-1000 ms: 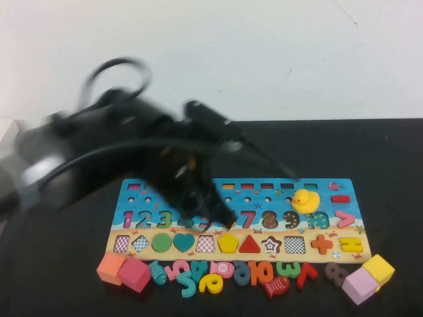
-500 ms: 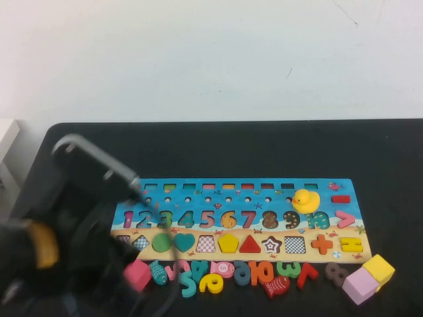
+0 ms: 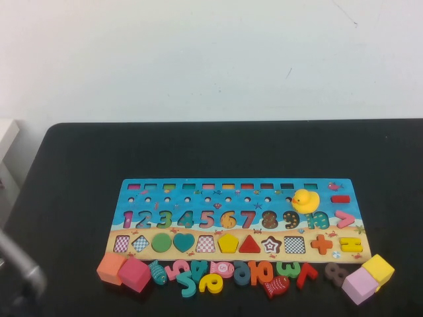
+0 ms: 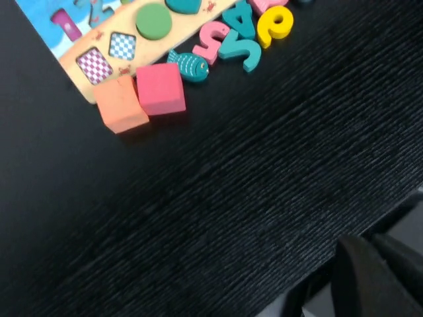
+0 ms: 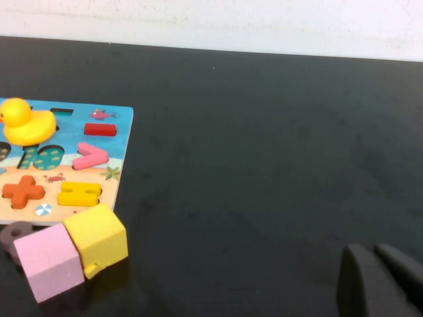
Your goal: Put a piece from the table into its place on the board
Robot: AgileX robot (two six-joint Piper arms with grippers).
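The blue and tan number-and-shape board (image 3: 357,218) lies in the middle of the black table. Loose pieces lie in a row along its near edge: an orange cube (image 3: 110,267), a pink cube (image 3: 135,274), a teal fish (image 3: 158,271), several numbers, a red fish (image 3: 276,285), a lilac cube (image 3: 359,286) and a yellow cube (image 3: 378,269). My left gripper (image 4: 373,277) is shut and empty over the table's near left edge, well away from the orange cube (image 4: 120,104). My right gripper (image 5: 377,281) is shut and empty over bare table, to the right of the yellow cube (image 5: 97,238).
A yellow rubber duck (image 3: 305,199) sits on the board near its right end. A blurred part of my left arm (image 3: 21,267) shows at the lower left. A white object (image 3: 5,135) stands off the table's left edge.
My left arm has swung from over the board's middle down to the lower left, almost out of the high view. The board and pieces have not moved.
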